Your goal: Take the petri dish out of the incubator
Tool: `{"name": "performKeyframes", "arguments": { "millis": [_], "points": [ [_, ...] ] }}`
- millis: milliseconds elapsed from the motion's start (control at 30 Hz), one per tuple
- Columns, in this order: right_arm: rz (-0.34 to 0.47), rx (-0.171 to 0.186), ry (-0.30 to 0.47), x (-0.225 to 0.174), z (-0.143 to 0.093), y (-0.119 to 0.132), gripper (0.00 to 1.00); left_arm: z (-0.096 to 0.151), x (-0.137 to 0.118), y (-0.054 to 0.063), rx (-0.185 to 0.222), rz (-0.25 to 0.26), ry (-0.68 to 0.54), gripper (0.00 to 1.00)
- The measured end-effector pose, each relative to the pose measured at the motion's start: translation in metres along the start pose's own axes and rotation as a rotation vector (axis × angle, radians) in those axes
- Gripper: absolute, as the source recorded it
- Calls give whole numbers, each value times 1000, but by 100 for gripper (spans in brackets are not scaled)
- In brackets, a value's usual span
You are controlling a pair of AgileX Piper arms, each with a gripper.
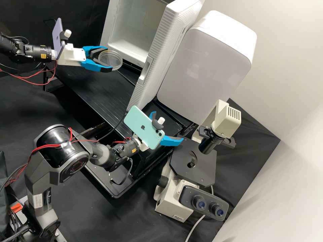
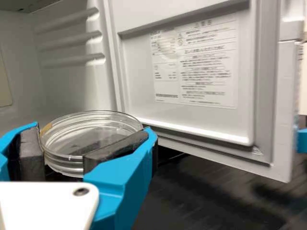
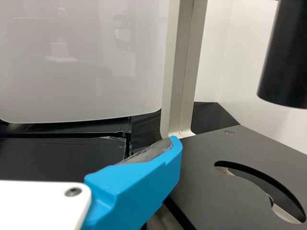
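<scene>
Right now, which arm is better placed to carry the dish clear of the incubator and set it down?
Left. The left gripper holds the dish just outside the incubator; the right gripper sits by the microscope, away from the dish.

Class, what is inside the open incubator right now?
Ridged white walls and a white floor; the door hides part. The petri dish is out front, in the left gripper.

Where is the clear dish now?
High view, upper left: the petri dish sits in the left end effector, in front of the open incubator.
</scene>
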Motion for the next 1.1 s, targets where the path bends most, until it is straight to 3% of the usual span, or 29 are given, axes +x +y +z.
{"name": "performKeyframes", "arguments": {
  "millis": [233, 500, 667, 867, 1100],
  "points": [
    [0, 0, 0, 0, 0, 0, 100, 4, -13, -10, -15, 8, -20, 0],
    [0, 0, 0, 0, 0, 0, 100, 7, -24, -27, -66, -43, -22, 0],
    [0, 0, 0, 0, 0, 0, 100, 3, -29, -35, -117, -42, 26, 0],
    [0, 0, 0, 0, 0, 0, 100, -8, -30, -46, -136, -47, 135, 0],
    [0, 0, 0, 0, 0, 0, 100, -12, -27, -57, -142, -76, 173, 0]
  ]
}}
